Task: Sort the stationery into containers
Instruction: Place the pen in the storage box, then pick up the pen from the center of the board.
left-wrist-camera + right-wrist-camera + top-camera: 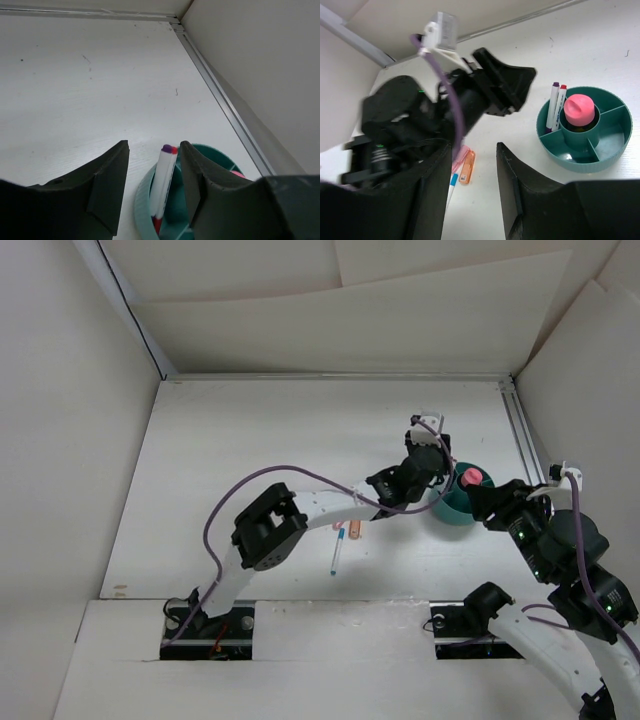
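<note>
The round teal cup (pixel 452 510) with inner dividers stands right of centre. A pink-capped glue stick (pixel 580 110) stands in its middle well. Two white pens (pixel 164 180), one purple-tipped and one red-tipped, stand in an outer compartment. My left gripper (pixel 152 145) is open, just above the cup's rim (pixel 142 200), with the pens beyond its fingertips, not touching them. My right gripper (pixel 474 150) is open and empty, hanging above the table near the cup (pixel 610 150). An orange marker (pixel 467 167), a pink marker (pixel 461 151) and a blue-tipped white pen (pixel 451 181) lie on the table.
The left arm (pixel 445 110) reaches across in front of the right wrist camera and hides part of the pink marker. A metal rail (pixel 225 105) and the right wall run close behind the cup. The loose orange marker (pixel 357 530) and the pen (pixel 335 558) lie mid-table.
</note>
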Robot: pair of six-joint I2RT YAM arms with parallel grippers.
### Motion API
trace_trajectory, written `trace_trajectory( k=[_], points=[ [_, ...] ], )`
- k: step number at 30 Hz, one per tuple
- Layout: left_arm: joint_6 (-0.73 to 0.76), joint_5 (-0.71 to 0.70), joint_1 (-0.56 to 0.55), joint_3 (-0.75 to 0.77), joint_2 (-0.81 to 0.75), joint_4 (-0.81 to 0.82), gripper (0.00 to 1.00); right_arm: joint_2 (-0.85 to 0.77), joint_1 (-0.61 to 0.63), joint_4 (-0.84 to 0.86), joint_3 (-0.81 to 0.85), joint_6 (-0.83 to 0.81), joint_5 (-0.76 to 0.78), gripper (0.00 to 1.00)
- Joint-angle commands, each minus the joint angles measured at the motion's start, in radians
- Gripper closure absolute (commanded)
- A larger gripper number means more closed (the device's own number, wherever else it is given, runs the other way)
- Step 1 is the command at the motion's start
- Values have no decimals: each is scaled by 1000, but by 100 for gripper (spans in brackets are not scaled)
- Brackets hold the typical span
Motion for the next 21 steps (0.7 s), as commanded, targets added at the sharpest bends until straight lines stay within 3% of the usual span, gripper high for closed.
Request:
trace_trajectory(
  k=[1,6,12,16,21],
  points=[
    [-12,-3,-3,-66,-251,-30,60,-11,0,20,28,6,-2,54],
    [-150,46,6,-334,-499,-289,73,12,0,49,-15,-3,-56,55],
    [-329,138,6,-625,-691,-638,89,52,0,97,-47,-3,-125,70],
    [-412,161,-5,-751,-704,-752,86,61,0,127,-66,-12,-150,70],
    [-422,174,-5,-812,-679,-711,80,90,0,150,-66,-12,-197,66]
  ],
)
